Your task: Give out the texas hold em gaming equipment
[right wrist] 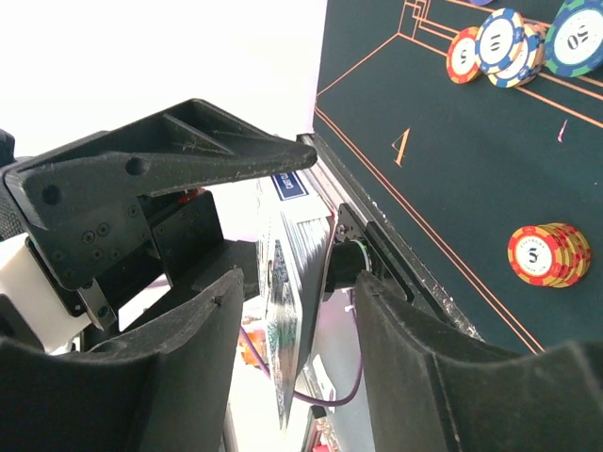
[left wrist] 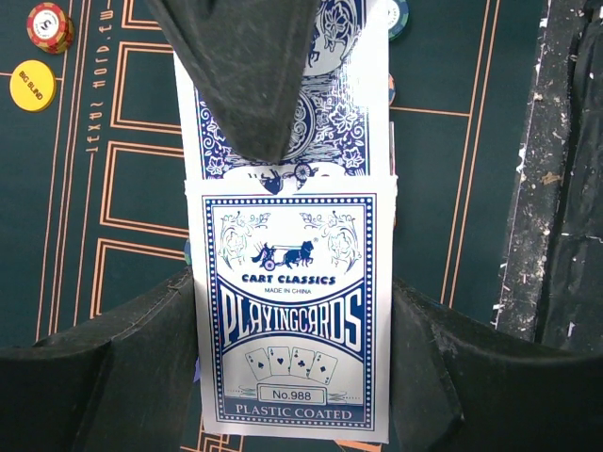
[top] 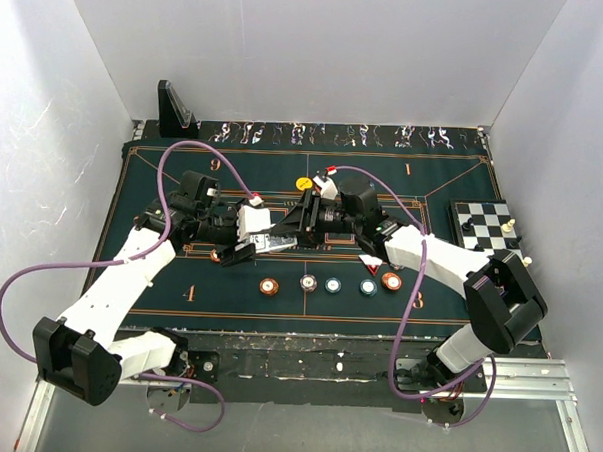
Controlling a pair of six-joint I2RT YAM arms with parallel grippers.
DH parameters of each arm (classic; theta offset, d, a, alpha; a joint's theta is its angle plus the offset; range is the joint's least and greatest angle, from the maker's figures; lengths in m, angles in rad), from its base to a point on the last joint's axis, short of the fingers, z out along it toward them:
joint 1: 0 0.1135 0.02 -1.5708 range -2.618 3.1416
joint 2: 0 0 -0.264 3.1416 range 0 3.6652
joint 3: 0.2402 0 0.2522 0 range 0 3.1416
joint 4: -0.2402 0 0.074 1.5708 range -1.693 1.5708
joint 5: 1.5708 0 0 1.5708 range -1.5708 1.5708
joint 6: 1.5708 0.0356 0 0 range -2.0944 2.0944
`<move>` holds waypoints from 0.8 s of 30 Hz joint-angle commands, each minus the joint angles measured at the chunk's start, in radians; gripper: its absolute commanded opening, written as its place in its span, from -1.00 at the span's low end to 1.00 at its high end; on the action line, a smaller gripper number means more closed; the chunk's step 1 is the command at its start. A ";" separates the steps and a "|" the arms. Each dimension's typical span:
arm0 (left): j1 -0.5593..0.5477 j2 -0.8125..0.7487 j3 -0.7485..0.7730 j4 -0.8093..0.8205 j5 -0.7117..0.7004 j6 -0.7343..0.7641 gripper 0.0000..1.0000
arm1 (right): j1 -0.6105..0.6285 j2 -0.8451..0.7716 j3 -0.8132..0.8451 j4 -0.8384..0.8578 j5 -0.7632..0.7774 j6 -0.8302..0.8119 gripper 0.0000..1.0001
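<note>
My left gripper (left wrist: 292, 315) is shut on a blue-and-white box of playing cards (left wrist: 290, 320), held by its sides above the green felt. Blue-backed cards (left wrist: 334, 122) stick out of the box's open far end. My right gripper (right wrist: 297, 281) is open around those cards (right wrist: 292, 311), which show edge-on with a gap on each side. One right finger (left wrist: 250, 66) lies over the cards in the left wrist view. In the top view both grippers meet at the box (top: 273, 245) in mid-table. A row of poker chips (top: 308, 282) lies nearer the front.
A yellow chip (top: 304, 184) lies behind the grippers, and a red chip stack (right wrist: 546, 254) sits on the felt. The chessboard (top: 487, 226) is at the right edge. The black wedge stand (top: 174, 110) is at the back left. Purple cables loop over both arms.
</note>
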 commanded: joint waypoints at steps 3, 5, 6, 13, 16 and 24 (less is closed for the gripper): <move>-0.005 -0.032 0.012 -0.026 0.009 0.028 -0.58 | -0.005 -0.017 0.068 -0.050 0.004 -0.055 0.05; -0.005 -0.031 0.016 -0.026 0.007 0.027 -0.58 | -0.005 -0.022 0.063 -0.065 0.011 -0.067 0.00; -0.005 -0.029 0.019 -0.026 0.007 0.022 -0.59 | -0.005 -0.030 0.062 -0.074 0.015 -0.072 -0.02; -0.005 -0.009 0.033 -0.017 0.013 0.010 -0.69 | -0.008 -0.071 0.049 -0.134 0.020 -0.122 -0.06; -0.005 -0.007 0.039 -0.014 0.015 0.009 -0.70 | -0.012 -0.088 0.043 -0.154 0.026 -0.142 -0.11; -0.005 -0.006 0.044 -0.009 0.016 0.004 -0.78 | -0.044 -0.126 0.011 -0.166 0.032 -0.142 -0.31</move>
